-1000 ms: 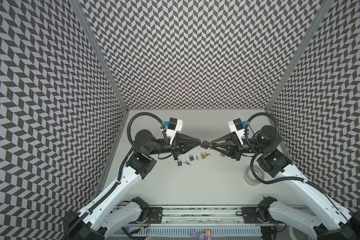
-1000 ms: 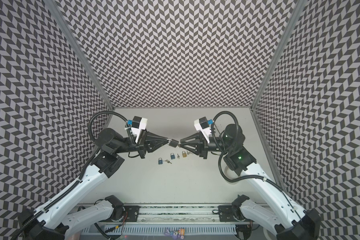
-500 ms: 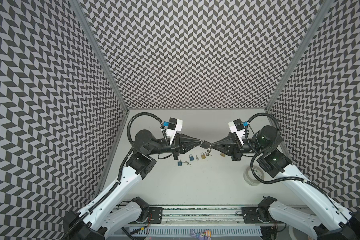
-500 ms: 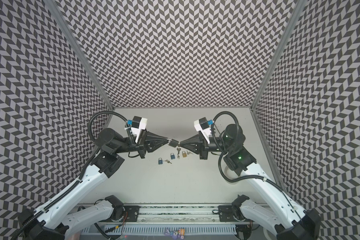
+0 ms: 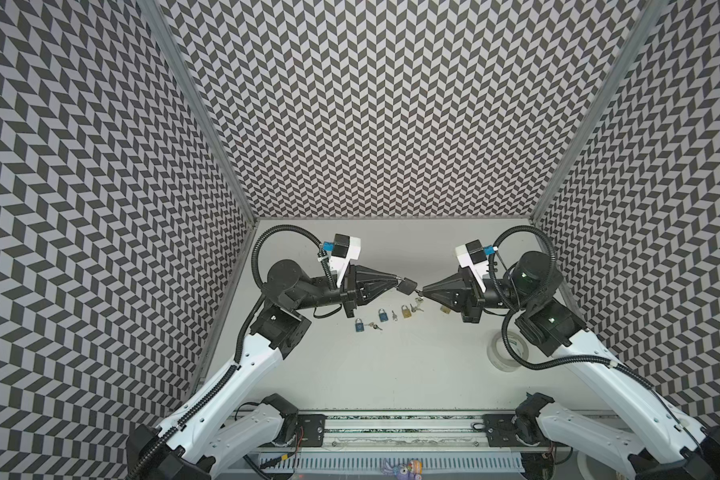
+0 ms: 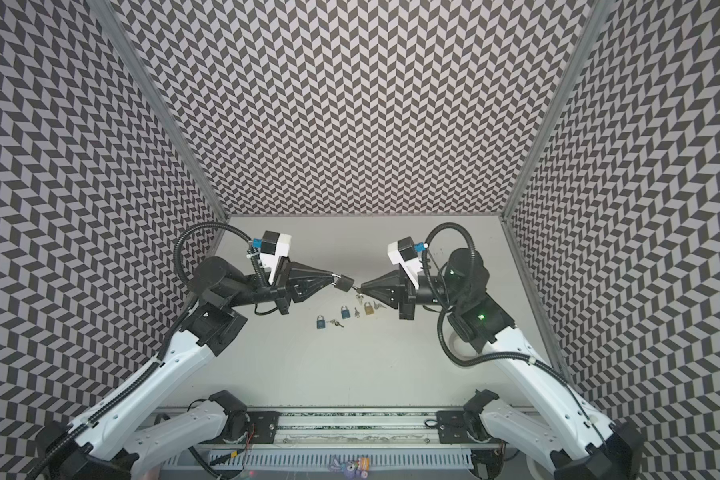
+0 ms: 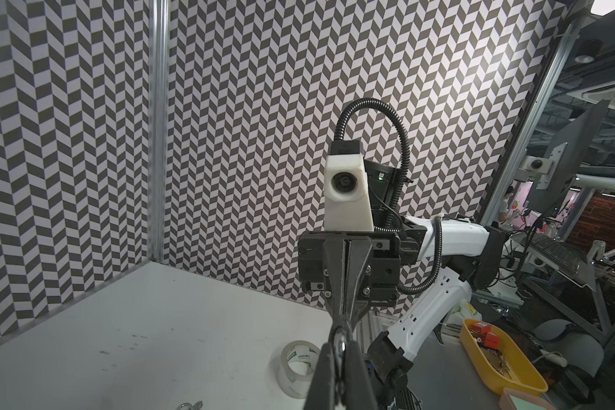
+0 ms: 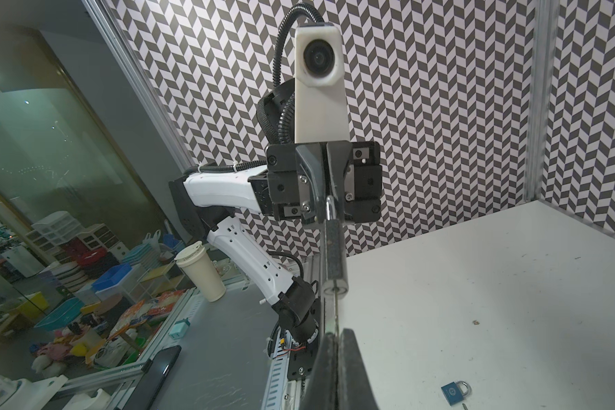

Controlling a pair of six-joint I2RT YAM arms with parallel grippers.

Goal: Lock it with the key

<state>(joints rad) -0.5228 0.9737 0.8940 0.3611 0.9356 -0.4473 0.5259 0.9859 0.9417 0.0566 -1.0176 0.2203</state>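
"Right wrist view: key [image 8: 330, 314] visible?"
"Barely; right pincer [image 8: 335, 335] clamps it, blade in the black padlock [image 8: 332, 255]. Left pincer [image 8: 324, 216] clamps the padlock's shackle [image 8: 330, 208]. Tape roll [image 7: 298, 365] in the left wrist view reads 'deli'."

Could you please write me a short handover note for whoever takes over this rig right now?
Left tool: shut on the shackle of the dark padlock, held above the table.
Right tool: shut on the key, blade at the padlock's keyhole end.
Done: padlock and key picked up and brought together.
Left: seating depth unclear; probably pull the key out of the padlock, confirm the shackle locks.
Lying on the table: two blue padlocks, two brass padlocks.
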